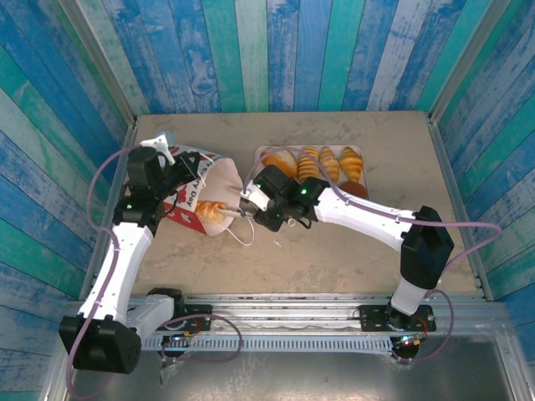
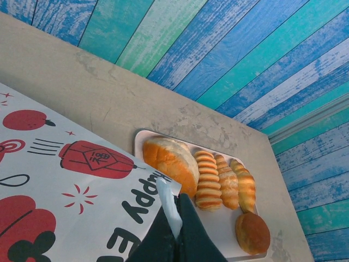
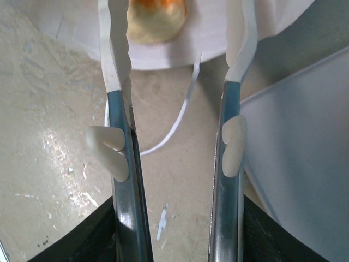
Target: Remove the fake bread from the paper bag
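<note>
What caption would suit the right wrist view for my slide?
Right gripper, jaws open, faces a toy pastry lying in the mouth of the paper bag.

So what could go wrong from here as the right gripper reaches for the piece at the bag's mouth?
The white string handle lies between the right gripper's open fingers, so closing on the fake bread might pinch it too and drag the paper bag. The left gripper pinches only the bag's thin white edge; a tug could slip it free or tear it.
</note>
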`<state>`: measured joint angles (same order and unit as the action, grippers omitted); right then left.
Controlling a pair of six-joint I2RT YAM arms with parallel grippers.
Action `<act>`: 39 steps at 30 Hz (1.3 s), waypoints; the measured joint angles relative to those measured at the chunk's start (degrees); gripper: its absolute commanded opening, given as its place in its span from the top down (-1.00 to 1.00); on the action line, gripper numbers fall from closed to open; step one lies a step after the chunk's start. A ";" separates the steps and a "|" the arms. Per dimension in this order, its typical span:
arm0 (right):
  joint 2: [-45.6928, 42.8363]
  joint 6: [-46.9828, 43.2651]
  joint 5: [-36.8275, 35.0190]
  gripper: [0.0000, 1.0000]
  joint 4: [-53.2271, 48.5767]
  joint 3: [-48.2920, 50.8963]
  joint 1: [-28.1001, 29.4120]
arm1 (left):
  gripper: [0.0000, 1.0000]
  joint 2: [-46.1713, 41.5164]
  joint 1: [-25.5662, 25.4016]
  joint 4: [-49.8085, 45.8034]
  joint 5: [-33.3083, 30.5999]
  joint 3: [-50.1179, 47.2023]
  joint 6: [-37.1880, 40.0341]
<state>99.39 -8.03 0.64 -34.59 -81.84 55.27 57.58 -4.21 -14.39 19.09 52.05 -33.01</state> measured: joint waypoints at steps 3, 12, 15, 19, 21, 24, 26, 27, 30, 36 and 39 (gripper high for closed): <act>1.92 0.13 1.73 -0.07 -0.66 -2.29 -0.04 | 1.00 0.00 0.00 0.00 0.13 0.00 0.00; 6.73 0.76 4.94 -0.09 -3.96 -5.90 0.00 | 1.00 0.00 0.00 0.02 0.24 0.00 0.00; 8.37 0.96 5.44 -0.10 -5.20 -7.37 -0.07 | 1.00 0.00 0.00 0.04 0.37 0.00 0.00; 9.73 1.05 5.53 -0.10 -5.92 -8.33 -0.28 | 1.00 0.00 0.02 0.17 0.42 -0.02 -0.02; 10.10 1.14 5.68 -0.10 -6.43 -8.74 -0.42 | 1.00 0.00 0.00 0.22 0.52 -0.02 -0.02; 10.60 1.16 5.95 -0.09 -6.56 -9.55 -0.63 | 1.00 0.00 0.00 0.22 0.55 -0.02 -0.02; 10.97 1.18 6.25 -0.08 -6.58 -10.08 -0.66 | 1.00 0.00 0.00 0.22 0.55 -0.02 -0.02; 11.17 1.16 6.40 -0.08 -6.54 -10.25 -0.66 | 1.00 0.00 0.02 0.22 0.55 -0.02 -0.02; 11.47 1.16 6.97 -0.07 -6.58 -10.32 -0.66 | 1.00 0.00 0.00 0.22 0.55 -0.02 -0.02; 11.72 1.16 7.19 -0.05 -6.60 -10.32 -0.66 | 1.00 0.00 0.00 0.22 0.55 -0.02 -0.02; 11.76 1.16 7.19 -0.03 -6.60 -10.32 -0.66 | 1.00 0.00 0.00 0.24 0.57 -0.02 -0.02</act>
<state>111.15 -6.87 7.84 -41.19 -92.16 54.61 57.58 -4.21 -14.15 19.66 52.03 -33.04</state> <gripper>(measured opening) 0.523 0.043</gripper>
